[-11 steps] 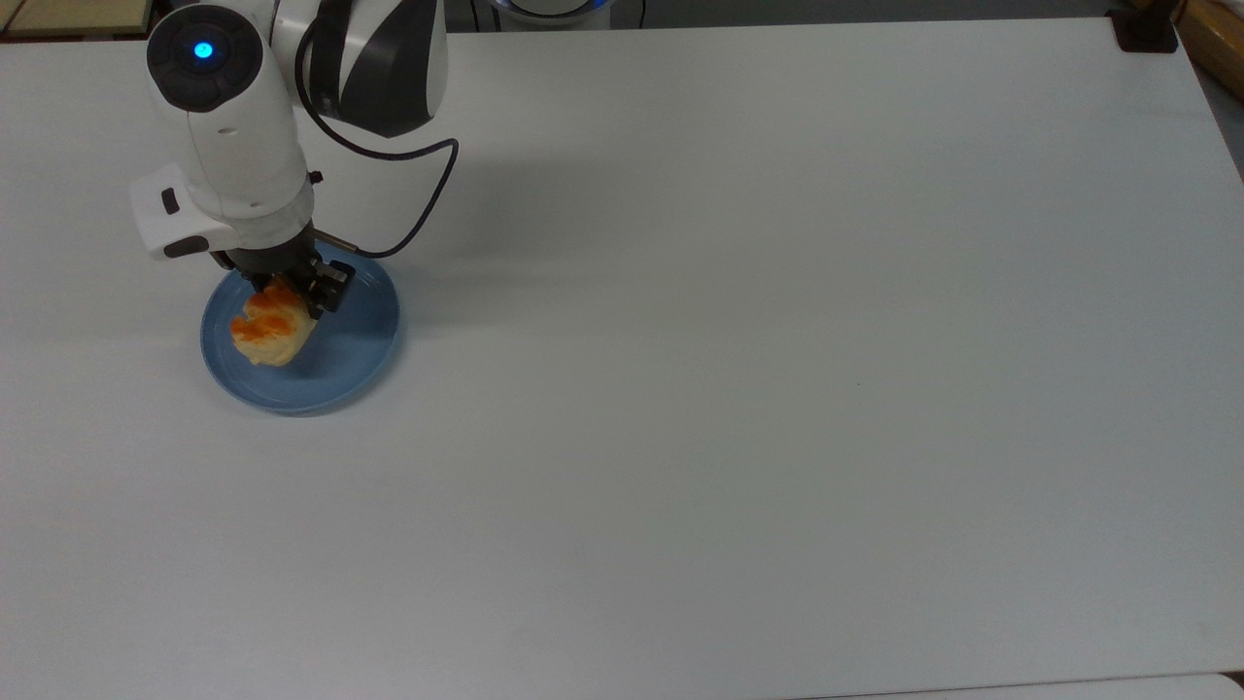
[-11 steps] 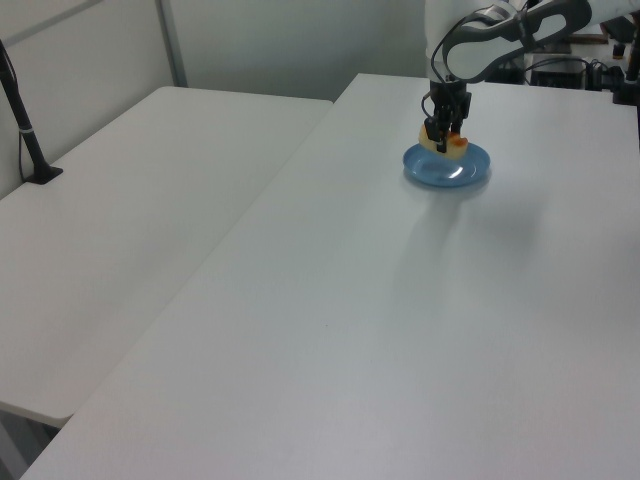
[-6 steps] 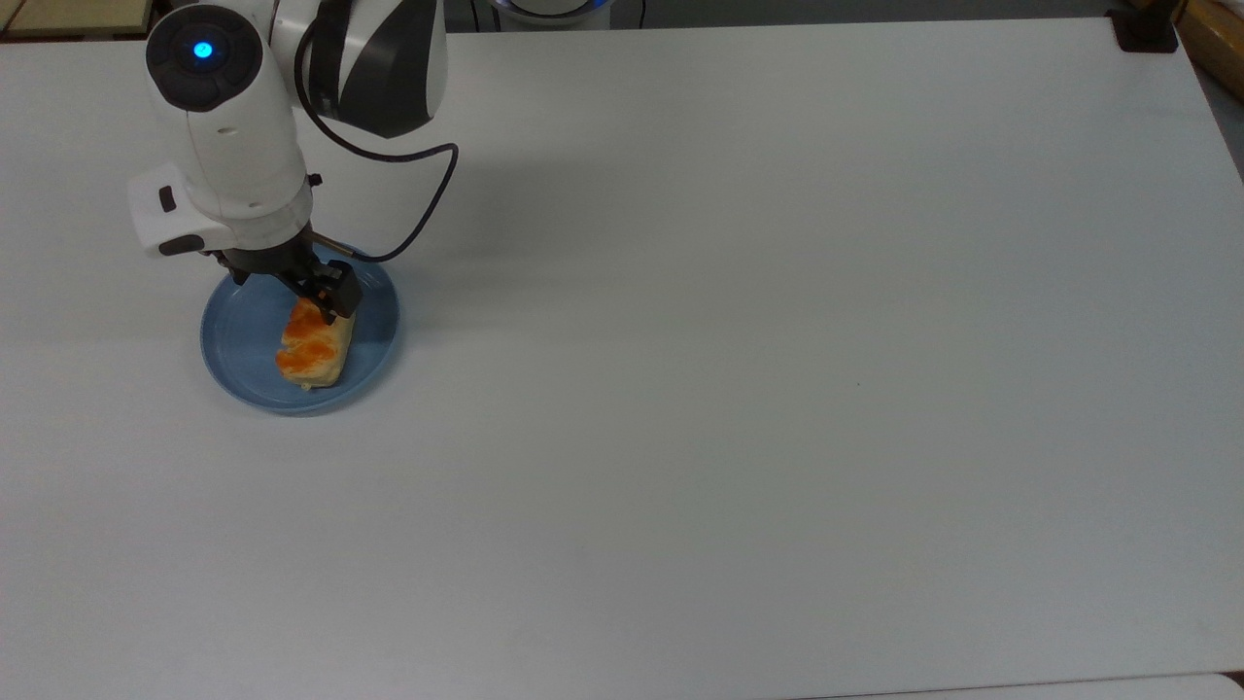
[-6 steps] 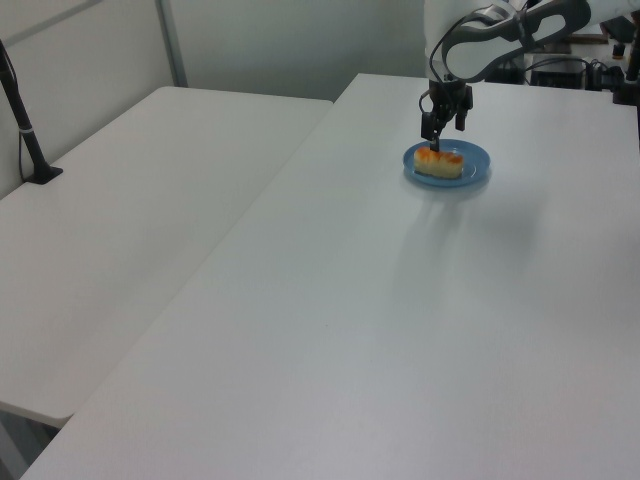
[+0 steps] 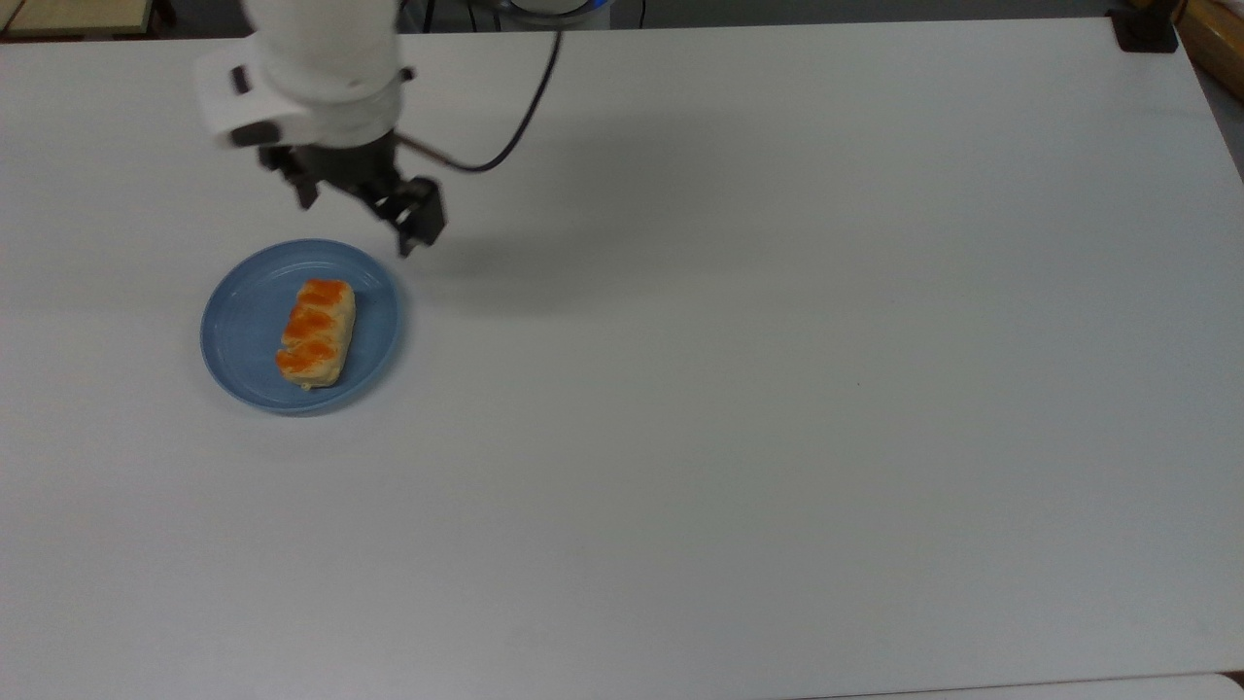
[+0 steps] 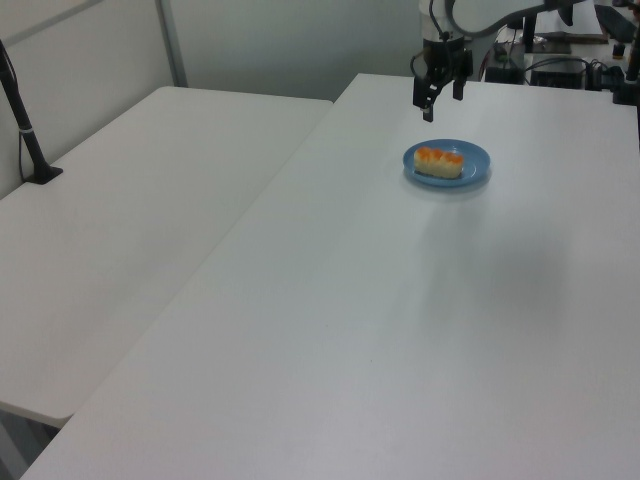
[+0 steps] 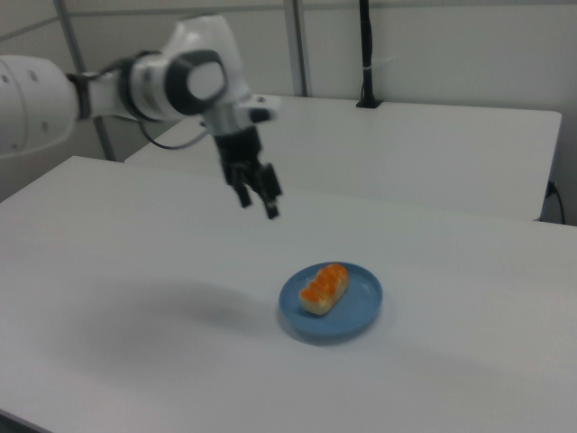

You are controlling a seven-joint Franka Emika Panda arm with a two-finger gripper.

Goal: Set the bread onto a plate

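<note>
One bread [image 5: 316, 333] lies flat on the plate [image 5: 243, 335] — empty jaws hang spread wide, well above.

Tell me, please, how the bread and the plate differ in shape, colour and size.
The bread is oblong, while the plate is round. The bread is pale beige with three glossy orange-brown humps on top; the plate is plain light blue. The plate is much wider: the bread spans about half of it and lies wholly inside its raised rim. They share a spot on the white table, with the gripper raised clear of both, jaws open.
</note>
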